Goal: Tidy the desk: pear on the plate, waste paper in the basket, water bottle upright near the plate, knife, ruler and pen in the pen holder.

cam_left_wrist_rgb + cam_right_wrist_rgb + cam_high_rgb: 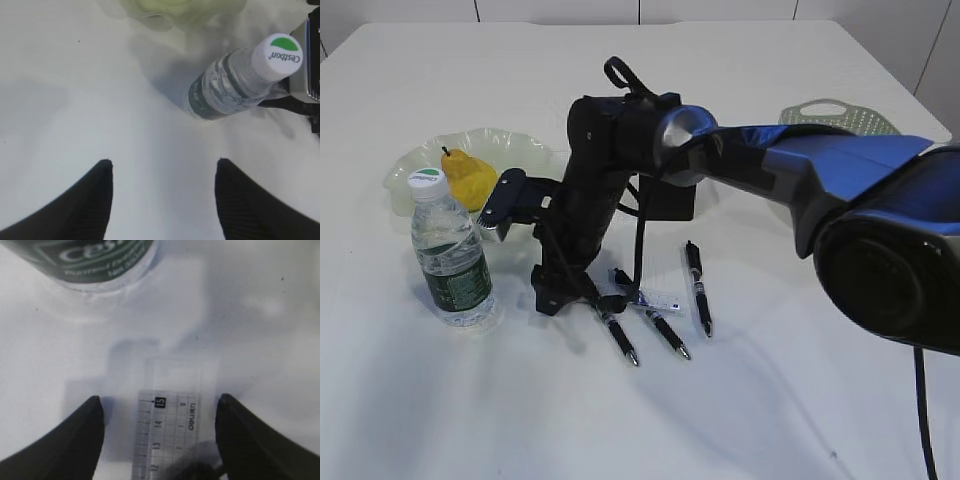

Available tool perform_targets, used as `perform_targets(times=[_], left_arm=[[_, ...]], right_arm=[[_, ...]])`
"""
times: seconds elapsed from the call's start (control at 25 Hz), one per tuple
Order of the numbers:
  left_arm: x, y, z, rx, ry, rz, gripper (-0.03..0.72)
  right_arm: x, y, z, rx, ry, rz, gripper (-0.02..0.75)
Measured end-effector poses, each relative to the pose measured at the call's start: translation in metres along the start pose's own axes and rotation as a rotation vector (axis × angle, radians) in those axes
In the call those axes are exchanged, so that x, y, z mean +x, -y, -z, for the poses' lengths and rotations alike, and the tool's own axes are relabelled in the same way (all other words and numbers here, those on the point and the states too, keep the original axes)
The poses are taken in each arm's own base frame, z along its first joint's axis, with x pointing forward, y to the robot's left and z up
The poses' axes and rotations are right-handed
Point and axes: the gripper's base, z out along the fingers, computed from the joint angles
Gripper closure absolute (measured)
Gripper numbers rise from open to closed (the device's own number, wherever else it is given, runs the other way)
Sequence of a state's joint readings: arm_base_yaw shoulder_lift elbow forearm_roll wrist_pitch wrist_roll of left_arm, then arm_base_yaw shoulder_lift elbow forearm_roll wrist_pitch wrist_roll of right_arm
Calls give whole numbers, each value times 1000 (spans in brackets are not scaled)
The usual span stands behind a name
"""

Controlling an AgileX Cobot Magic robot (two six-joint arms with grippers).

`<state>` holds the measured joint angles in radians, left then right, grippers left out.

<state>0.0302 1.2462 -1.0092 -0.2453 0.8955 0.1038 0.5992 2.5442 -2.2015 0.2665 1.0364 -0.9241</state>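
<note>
The ruler (167, 430) lies flat on the desk (740, 400), and my right gripper (160, 399) stands open over its end without touching it. In the exterior view that gripper (565, 295) hangs low beside three pens (665, 330) and the ruler (658, 298). The water bottle (450, 250) stands upright by the plate (520, 145), which holds the pear (468, 178). My left gripper (164, 161) is open over bare desk, short of the bottle (235, 82). The pen holder (672, 205) is mostly hidden behind the arm. Knife and waste paper are not in view.
The basket (835, 115) sits at the back right near the desk's edge. The right arm (800, 175) stretches across the middle from the right. Its wrist camera (505, 205) hangs close to the bottle's cap.
</note>
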Motion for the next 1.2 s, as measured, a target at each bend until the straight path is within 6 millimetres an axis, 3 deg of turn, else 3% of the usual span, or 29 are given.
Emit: perform_targets(times=[0.36, 1.2], left_arm=[[0, 0, -1, 0, -2, 0, 232], [0, 0, -1, 0, -2, 0, 232]], right_arm=[[0, -1, -1, -2, -3, 3, 227], [0, -1, -1, 2, -7, 6, 369]])
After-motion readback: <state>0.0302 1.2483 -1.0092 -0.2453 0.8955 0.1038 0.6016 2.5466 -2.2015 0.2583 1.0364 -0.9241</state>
